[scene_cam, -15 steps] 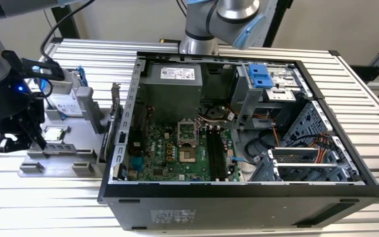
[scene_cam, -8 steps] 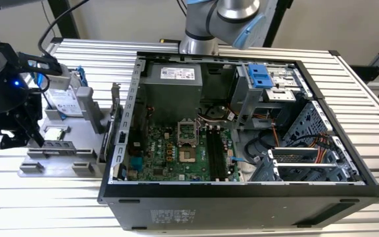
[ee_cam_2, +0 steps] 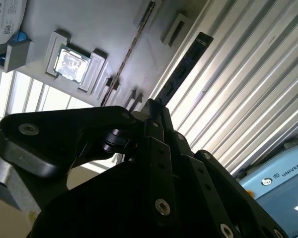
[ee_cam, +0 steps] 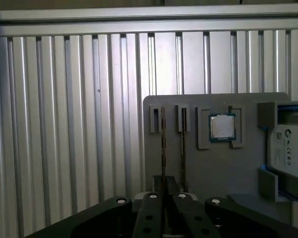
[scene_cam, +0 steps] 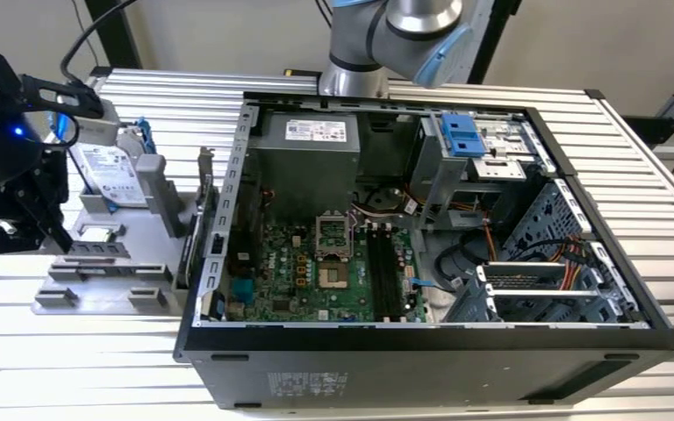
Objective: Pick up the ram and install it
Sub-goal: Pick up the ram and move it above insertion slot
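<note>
The gripper (ee_cam_2: 151, 106) is pinching the long thin ram (ee_cam_2: 185, 67) at the grey moulded tray (ee_cam: 228, 168), which is holding a square silver chip (ee_cam: 222, 127) in its recess.

**Arm joints:** silver-grey cylindrical metal housings (scene_cam: 413, 17) are recorded in the exterior view, closed by a light-blue plastic end cap (scene_cam: 445, 48).

**Wrist assembly:** a matt black block-shaped unit (scene_cam: 3, 149) is fitted with a small blue indicator light (scene_cam: 17, 132), and a thin black cable (scene_cam: 80, 44) is attached.

**Gripper (ee_cam: 164, 184):** it is built from matt black, flat, angular linkage plates. Round silver screw heads (ee_cam: 120, 201) are set into the links in both wrist views.

**Markings:** dark lettering is printed on a light-blue cover (ee_cam_2: 280, 178).
</note>
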Motion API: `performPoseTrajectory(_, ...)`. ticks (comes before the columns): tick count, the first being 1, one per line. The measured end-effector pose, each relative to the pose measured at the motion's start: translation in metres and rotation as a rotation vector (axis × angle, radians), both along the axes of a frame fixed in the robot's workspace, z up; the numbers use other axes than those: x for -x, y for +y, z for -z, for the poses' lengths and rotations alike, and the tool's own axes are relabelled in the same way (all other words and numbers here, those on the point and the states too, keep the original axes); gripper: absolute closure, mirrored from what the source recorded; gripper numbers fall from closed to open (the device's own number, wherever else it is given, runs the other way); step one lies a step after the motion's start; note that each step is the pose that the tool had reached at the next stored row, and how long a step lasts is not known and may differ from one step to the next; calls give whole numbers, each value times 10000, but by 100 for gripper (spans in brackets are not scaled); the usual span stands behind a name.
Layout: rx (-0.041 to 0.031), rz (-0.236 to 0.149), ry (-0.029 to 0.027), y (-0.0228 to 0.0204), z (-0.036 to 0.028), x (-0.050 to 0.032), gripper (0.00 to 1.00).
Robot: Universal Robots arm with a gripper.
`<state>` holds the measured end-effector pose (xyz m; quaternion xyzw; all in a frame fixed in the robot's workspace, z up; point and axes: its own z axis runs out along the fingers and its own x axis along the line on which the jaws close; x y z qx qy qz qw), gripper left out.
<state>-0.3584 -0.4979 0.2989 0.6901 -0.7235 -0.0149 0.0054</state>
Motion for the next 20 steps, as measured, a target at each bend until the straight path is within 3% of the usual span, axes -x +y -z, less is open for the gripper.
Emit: performPoseTrajectory(20,0,0,0,0,-296,1,100)
